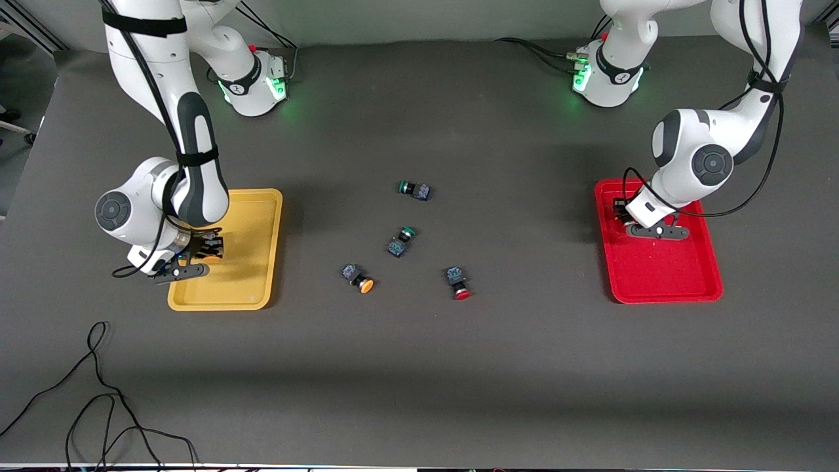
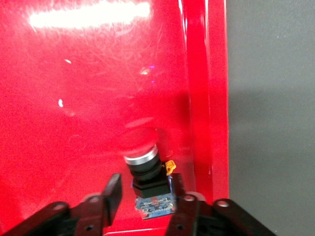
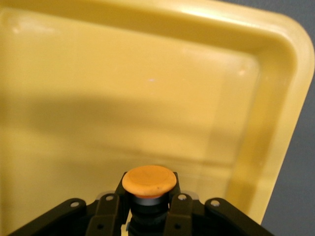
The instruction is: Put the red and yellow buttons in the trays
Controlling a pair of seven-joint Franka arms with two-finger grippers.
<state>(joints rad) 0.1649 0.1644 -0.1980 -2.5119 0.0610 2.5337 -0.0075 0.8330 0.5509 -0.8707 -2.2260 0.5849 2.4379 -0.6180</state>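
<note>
My left gripper [image 1: 641, 221] is low in the red tray [image 1: 662, 275]. In the left wrist view its jaws [image 2: 147, 195] stand open around a red button [image 2: 147, 172] lying on the tray floor [image 2: 98, 98], with a gap on one side. My right gripper [image 1: 195, 252] is over the yellow tray [image 1: 252, 262]. In the right wrist view it [image 3: 147, 209] is shut on a yellow button [image 3: 149, 181], just above the tray floor [image 3: 123, 98]. A second yellow button [image 1: 359, 278] and a second red button [image 1: 459, 283] lie on the table between the trays.
Two green-capped switches [image 1: 414, 190] [image 1: 401, 240] lie mid-table, farther from the front camera than the loose yellow and red buttons. A black cable [image 1: 98, 400] lies on the table near the front edge at the right arm's end.
</note>
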